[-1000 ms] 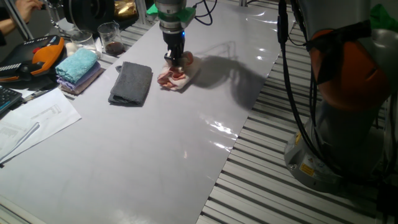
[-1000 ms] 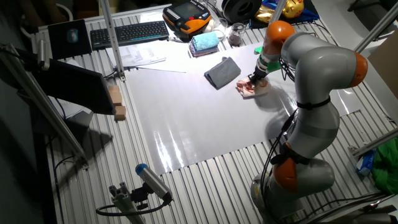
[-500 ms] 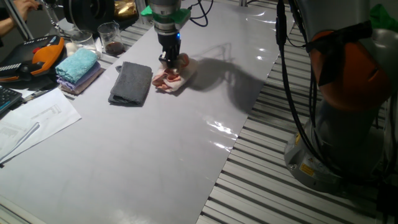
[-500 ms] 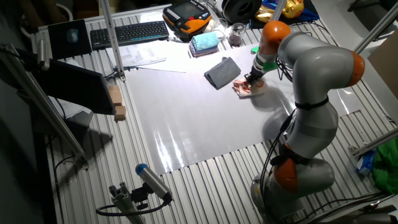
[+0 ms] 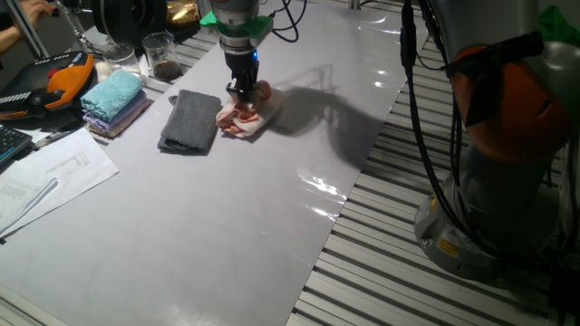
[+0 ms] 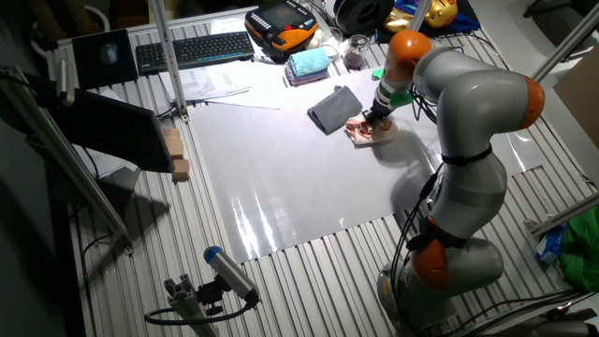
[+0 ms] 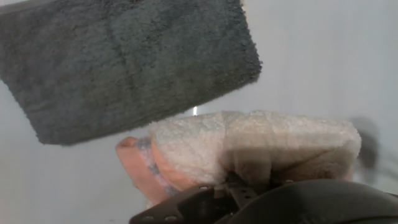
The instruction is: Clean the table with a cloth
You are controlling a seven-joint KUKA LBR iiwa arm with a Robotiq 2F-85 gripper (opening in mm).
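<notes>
The fingers (image 5: 242,92) grip the pink cloth (image 5: 241,118), pressing it on the table (image 5: 227,208) just beside the grey cloth (image 5: 190,120); wipe flat and firm, away from that grey cloth

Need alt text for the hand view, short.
Close-up of a pale pink and peach cloth bunched on the glossy table, directly ahead of the dark end effector at the bottom edge. A dark grey cloth lies just beyond it.
</notes>
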